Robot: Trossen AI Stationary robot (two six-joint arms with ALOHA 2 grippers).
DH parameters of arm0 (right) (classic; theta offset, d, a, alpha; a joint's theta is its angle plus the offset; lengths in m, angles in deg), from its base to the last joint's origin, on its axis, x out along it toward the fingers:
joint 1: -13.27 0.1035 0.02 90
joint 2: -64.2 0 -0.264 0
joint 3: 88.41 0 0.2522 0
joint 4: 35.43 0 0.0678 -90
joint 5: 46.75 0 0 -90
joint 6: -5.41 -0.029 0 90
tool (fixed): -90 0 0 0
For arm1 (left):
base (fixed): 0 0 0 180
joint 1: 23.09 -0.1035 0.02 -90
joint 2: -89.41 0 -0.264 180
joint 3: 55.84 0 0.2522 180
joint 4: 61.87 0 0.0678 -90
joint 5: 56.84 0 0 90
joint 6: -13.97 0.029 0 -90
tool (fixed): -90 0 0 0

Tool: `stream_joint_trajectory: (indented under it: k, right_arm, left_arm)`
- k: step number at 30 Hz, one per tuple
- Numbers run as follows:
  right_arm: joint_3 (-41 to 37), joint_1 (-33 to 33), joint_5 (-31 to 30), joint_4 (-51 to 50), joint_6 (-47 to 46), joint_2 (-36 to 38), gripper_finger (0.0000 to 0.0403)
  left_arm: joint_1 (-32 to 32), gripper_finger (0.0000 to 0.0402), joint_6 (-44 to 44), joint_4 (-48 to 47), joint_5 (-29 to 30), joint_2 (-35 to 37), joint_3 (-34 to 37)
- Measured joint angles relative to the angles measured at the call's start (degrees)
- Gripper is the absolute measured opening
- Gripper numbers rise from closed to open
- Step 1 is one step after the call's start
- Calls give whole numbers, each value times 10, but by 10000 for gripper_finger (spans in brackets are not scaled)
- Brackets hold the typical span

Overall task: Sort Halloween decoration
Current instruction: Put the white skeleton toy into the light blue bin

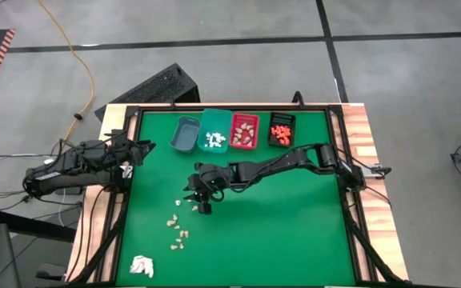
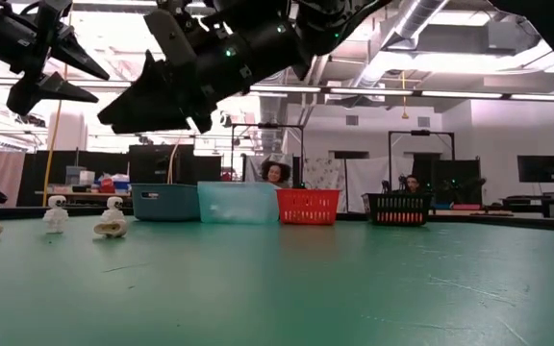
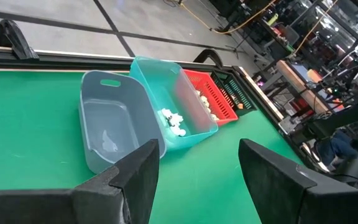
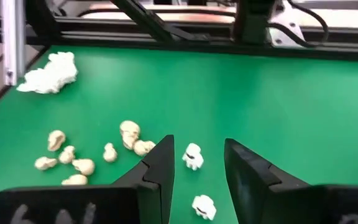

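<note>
**Fingers apart on both arms, nothing held**

Fingers of the right gripper (image 4: pixel 197 171) stand parted, empty, hanging above the green bench (image 1: pixel 294 216) near its middle. Between them in the right wrist view: a small white piece (image 4: pixel 192 156), lying on the mat, not touched. Second white piece (image 4: pixel 204 206) close by it. Beside these, a loose scatter of tan skull-like pieces (image 4: pixel 129 133) spread over the mat; from above the same scatter (image 1: pixel 178 230) trails toward the near left of the bench. White papery wad (image 1: pixel 141 265) sits at the near left corner, apart from the pieces.

Left gripper (image 3: pixel 197 168) waits off the bench's left edge, raised, fingers wide apart, empty.

Four bins in a row along the far edge, touching or nearly so:
- grey bin (image 1: pixel 185 134), no pieces visible in it
- teal bin (image 1: pixel 214 124), white pieces (image 1: pixel 214 141) inside
- red bin (image 1: pixel 244 130), pale tan pieces (image 1: pixel 245 128) inside
- black bin (image 1: pixel 281 130), orange pieces (image 1: pixel 279 131) inside

Low view: two little white figures (image 2: pixel 56 213) stand upright on the mat in front of the grey bin's side. People visible in the room behind the bins.
</note>
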Motion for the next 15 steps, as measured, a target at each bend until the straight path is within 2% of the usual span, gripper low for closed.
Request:
stream_joint_trajectory:
  k: [10,15]
  right_arm:
    - [-1,15,-27,42,-13,-51,134]
    - [1,17,-95,24,-51,-65,134]
  left_arm:
    - [0,210,-1,-1,-2,0,0]
    - [0,210,-1,-2,-2,0,0]
